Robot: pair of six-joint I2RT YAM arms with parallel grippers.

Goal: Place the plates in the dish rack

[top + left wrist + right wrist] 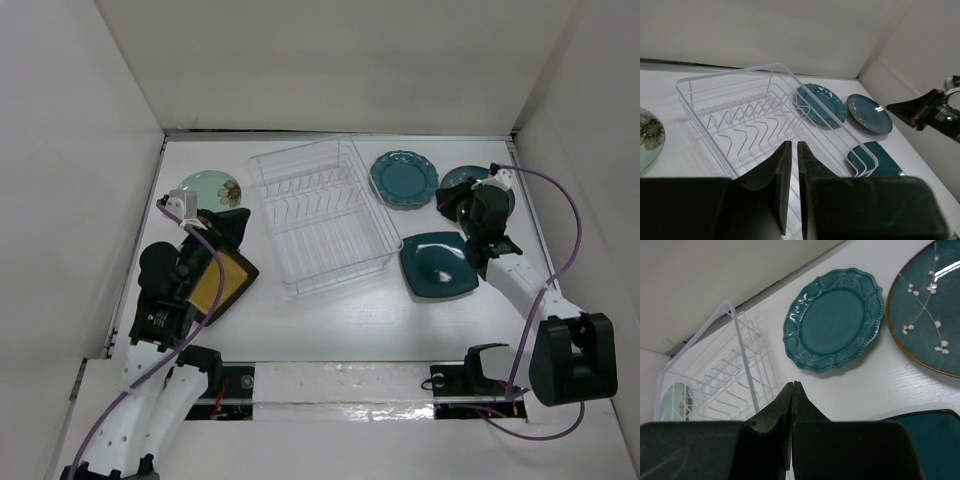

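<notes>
Left tool [232, 222], clenched empty, by the table's left edge: mustard plate [228, 283] lies just nearward of it, dish rack [325, 245] to its right at mid-table. Right tool [450, 200], clenched empty, lies beyond the rack.

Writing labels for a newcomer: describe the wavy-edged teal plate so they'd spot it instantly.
Start at the clear dish rack in the centre. Right of it in the top view lies a round dark teal plate. Unlike the blossom-painted round plate beside it and the rounded-square teal plate nearer the front, its rim is scalloped and embossed.
</notes>
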